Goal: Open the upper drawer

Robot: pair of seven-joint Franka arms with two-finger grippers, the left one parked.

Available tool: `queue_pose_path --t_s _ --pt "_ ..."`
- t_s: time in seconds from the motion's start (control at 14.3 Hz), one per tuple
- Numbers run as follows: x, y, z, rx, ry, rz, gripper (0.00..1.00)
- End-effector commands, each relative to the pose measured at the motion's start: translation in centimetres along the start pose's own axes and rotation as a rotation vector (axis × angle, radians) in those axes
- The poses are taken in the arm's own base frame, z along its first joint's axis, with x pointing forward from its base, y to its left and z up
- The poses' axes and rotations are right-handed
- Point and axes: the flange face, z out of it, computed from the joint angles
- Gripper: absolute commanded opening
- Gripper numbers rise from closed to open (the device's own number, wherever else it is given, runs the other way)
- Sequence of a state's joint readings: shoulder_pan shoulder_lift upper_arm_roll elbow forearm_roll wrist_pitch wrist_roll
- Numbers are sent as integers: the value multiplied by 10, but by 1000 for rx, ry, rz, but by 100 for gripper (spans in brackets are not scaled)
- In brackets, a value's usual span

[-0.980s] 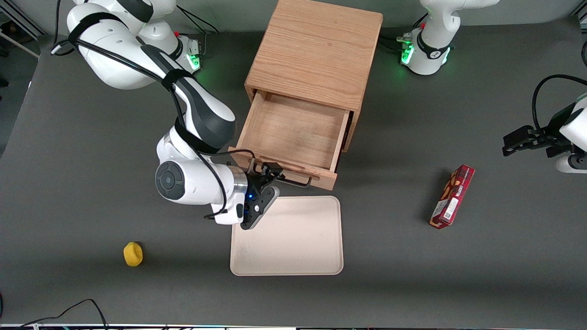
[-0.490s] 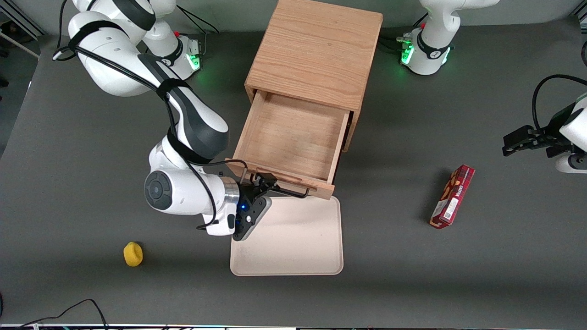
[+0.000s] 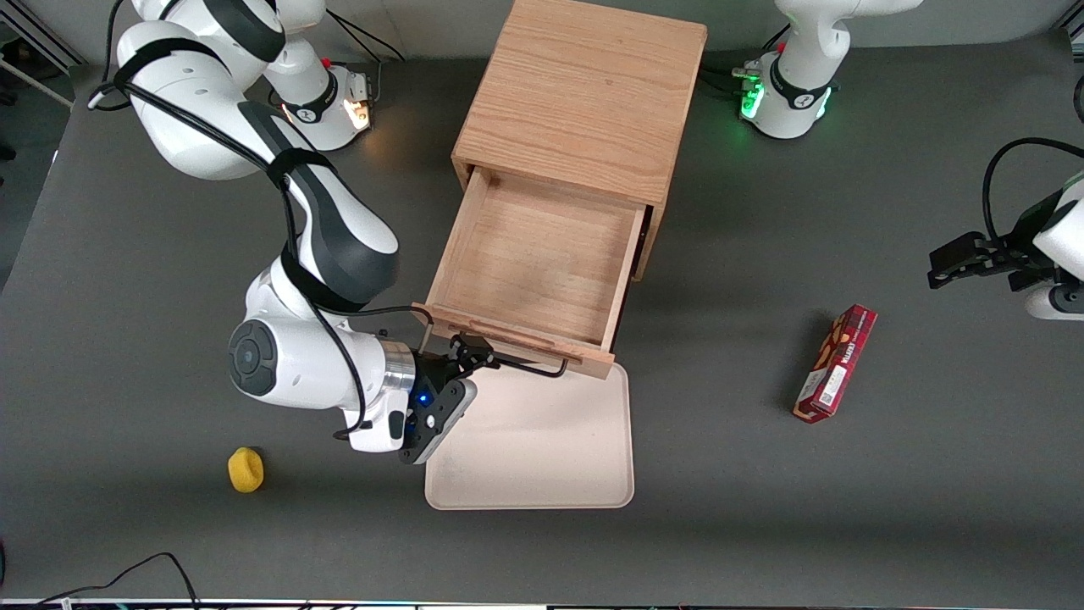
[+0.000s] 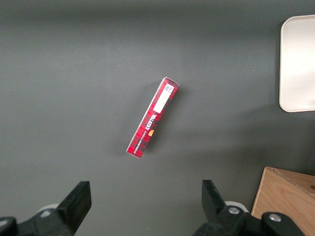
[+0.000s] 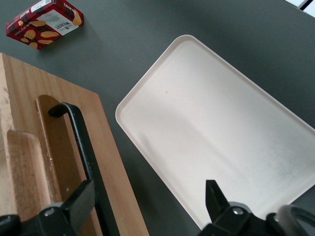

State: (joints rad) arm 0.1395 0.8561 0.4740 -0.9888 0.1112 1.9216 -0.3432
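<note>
The upper drawer [image 3: 538, 263] stands pulled well out of the wooden cabinet [image 3: 583, 93], its bare oak floor open to the front camera and nothing lying inside. Its front panel juts over the rim of the cream tray [image 3: 542, 449], which lies flat on the dark table nearer to the camera than the cabinet.

The right arm's gripper [image 3: 471, 354] sits at the end of the black wire handle [image 3: 529, 367] toward the working arm's end of the table — and the jaws are spread wide, gripping nothing. The wrist view makes that plain: one black finger [image 5: 74, 206] lies against the handle bar [image 5: 86, 147] beside the drawer front [image 5: 54, 157], the other finger [image 5: 216, 201] hangs well apart from it over the tray [image 5: 221, 128], with a broad gap between them. The handle passes along the inside of the one finger, not pinched.

Elsewhere, a red snack box [image 3: 835, 363] lies on the table toward the parked arm's end, well apart from the cabinet. A small yellow object [image 3: 246, 469] rests toward the working arm's end, nearer to the camera than the gripper — what it is cannot be told.
</note>
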Motion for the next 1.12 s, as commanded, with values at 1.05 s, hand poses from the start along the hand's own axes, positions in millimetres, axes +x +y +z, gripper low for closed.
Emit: queue_pose_path --t_s 1.05 --pt "-235 -66 -335 -445 -216 825 100"
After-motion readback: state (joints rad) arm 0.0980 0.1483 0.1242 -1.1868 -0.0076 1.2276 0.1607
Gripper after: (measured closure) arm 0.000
